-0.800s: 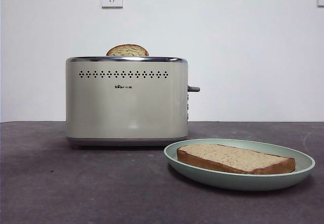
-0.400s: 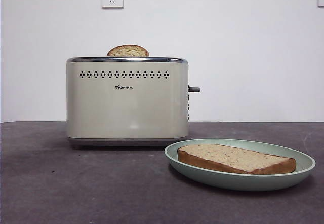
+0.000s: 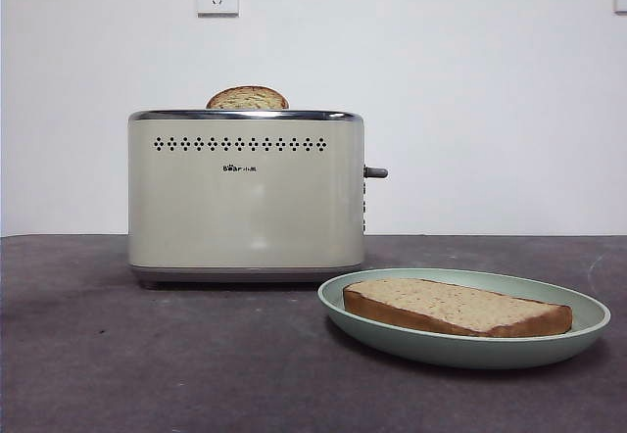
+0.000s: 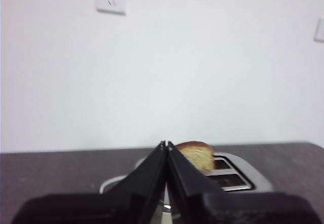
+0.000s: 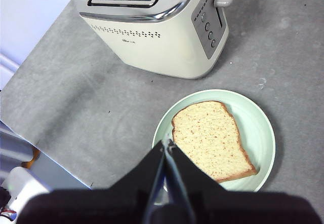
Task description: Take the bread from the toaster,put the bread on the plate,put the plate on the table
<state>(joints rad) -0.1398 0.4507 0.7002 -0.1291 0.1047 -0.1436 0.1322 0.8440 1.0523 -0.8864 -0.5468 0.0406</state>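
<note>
Your flat tan wholegrain bread slice (image 3: pixel 457 308) lies flat on the pale mint-green round plate (image 3: pixel 578 340), lower right of the front frame, which sits on the dark grey matte table (image 3: pixel 147 364) just beside the cream boxy toaster (image 3: pixel 245 198). A second slice's dome (image 3: pixel 247 98) pokes from its top. Your left gripper (image 4: pixel 166 145) is pressed together, empty; your right gripper (image 5: pixel 167 143) likewise, above the plate.

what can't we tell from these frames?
- Second slice: only its dome shows in the front view; the toaster body hides the rest.
- Plate: its near rim is covered by the right gripper in the right wrist view.
- Toaster logo: too small to read.
- Left wrist view: blurred, toaster partly behind the left gripper.
</note>
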